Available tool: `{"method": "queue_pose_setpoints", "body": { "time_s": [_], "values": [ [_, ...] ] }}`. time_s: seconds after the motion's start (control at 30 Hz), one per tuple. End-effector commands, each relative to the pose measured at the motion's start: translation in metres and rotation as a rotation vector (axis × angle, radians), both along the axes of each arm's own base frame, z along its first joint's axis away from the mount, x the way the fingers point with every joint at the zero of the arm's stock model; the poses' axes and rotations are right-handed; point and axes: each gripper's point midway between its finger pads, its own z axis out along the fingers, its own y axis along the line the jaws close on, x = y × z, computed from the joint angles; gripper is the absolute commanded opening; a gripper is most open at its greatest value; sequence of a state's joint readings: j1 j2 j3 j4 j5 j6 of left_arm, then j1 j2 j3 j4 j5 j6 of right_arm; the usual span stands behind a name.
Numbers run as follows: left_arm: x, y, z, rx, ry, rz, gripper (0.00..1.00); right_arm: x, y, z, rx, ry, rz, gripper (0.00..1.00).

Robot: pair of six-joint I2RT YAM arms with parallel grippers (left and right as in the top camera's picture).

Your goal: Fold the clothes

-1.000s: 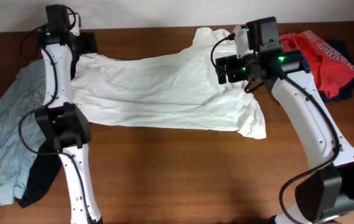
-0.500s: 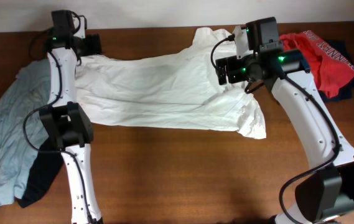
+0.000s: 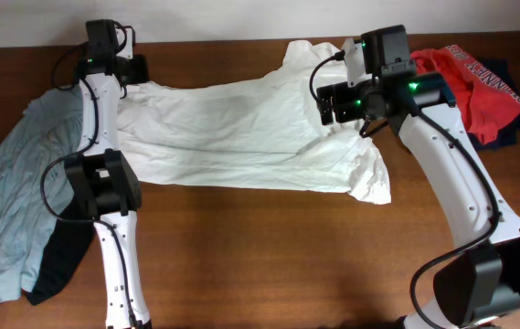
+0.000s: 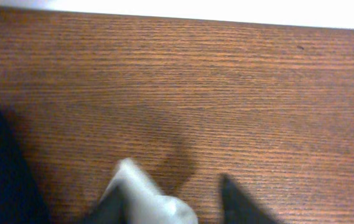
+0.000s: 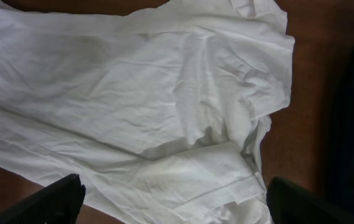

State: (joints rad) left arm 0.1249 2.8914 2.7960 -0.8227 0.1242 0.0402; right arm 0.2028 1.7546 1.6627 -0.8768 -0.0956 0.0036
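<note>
left claw is straddling the upper-left corner of the shirt, probably for folding, can't tell if gripping; right claw is hovering wide

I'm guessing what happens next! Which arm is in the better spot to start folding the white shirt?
Probably left. The left hand sits at the white shirt's far corner, a good place to lift from. The right hand hangs open above the shirt, gripping nothing.

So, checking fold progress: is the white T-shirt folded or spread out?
Spread out: the white T-shirt lies stretched wide across the table, wrinkled, with no tidy folds; one end is bunched up.
</note>
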Motion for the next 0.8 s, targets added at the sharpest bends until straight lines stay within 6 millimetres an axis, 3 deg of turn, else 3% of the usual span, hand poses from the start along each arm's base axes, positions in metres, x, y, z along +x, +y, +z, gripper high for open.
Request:
{"method": "queue_pose_setpoints", "body": {
  "time_s": [0.0,0.07,0.23,0.37,0.4,0.57,0.63,0.77],
  "values": [
    [-0.001,-0.001,-0.007,0.000,0.009,-0.006,0.13,0.003,0.002,0.007,0.005,-0.017,0.003,0.98],
    [-0.002,-0.001,-0.008,-0.001,0.014,-0.006,0.04,0.004,0.002,0.007,0.005,-0.018,0.003,0.98],
    [-0.005,-0.001,0.004,-0.006,0.020,0.001,0.00,0.005,0.002,0.008,0.006,-0.024,0.002,0.98],
    [-0.011,-0.002,0.041,-0.005,0.006,0.000,0.00,0.010,0.002,0.012,0.008,-0.050,0.001,0.97],
    [-0.015,-0.002,0.064,-0.003,-0.006,0.000,0.00,0.015,0.003,0.016,0.013,-0.075,0.001,0.97],
    [-0.036,-0.005,0.122,-0.001,-0.024,0.000,0.00,0.027,0.004,0.026,0.012,-0.141,0.014,0.97],
    [-0.046,-0.007,0.138,-0.001,-0.020,0.000,0.00,0.032,0.004,0.030,0.009,-0.170,0.012,0.97],
    [-0.061,-0.008,0.149,-0.005,0.012,0.000,0.00,0.042,0.004,0.032,-0.008,-0.212,0.024,0.97]
  ]
}}
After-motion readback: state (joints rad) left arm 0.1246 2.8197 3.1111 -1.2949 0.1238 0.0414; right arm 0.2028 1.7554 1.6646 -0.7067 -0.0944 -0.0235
